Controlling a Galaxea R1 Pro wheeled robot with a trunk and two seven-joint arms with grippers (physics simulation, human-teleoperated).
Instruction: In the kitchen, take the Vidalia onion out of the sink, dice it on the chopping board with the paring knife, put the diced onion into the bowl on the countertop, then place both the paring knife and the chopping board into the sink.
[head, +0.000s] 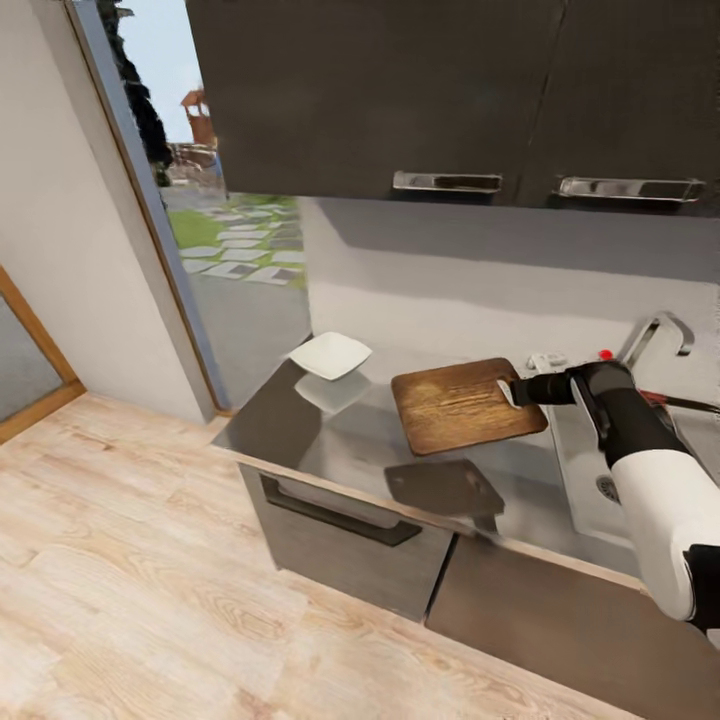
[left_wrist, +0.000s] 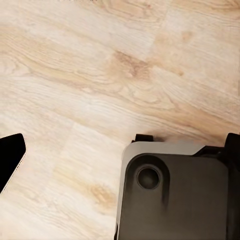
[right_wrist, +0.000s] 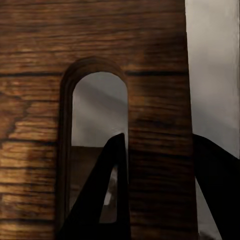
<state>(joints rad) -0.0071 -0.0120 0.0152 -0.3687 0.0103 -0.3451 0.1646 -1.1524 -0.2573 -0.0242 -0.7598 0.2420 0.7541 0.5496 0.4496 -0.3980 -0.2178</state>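
The right gripper (head: 516, 390) pinches the stiff, dark brown wooden chopping board (head: 462, 405) at its slot, lifted, at 3 o'clock from the white squarish bowl (head: 331, 355). The board looks heavy and may tilt.

Counts — kitchen counter scene

One chopping board (head: 467, 404) showing, with one slot hole in it; one white bowl (head: 331, 355) sitting on the one countertop (head: 300, 430). One sink (head: 585, 470) with one drain and one faucet (head: 660, 335) showing. One gripper, the right gripper (head: 514, 391), reaching in, two dark fingers (right_wrist: 102, 195) showing at the board's slot. Two upper cabinet doors (head: 370, 90) appearing, two chrome handles (head: 446, 182) — one each. One doorway opening outside.
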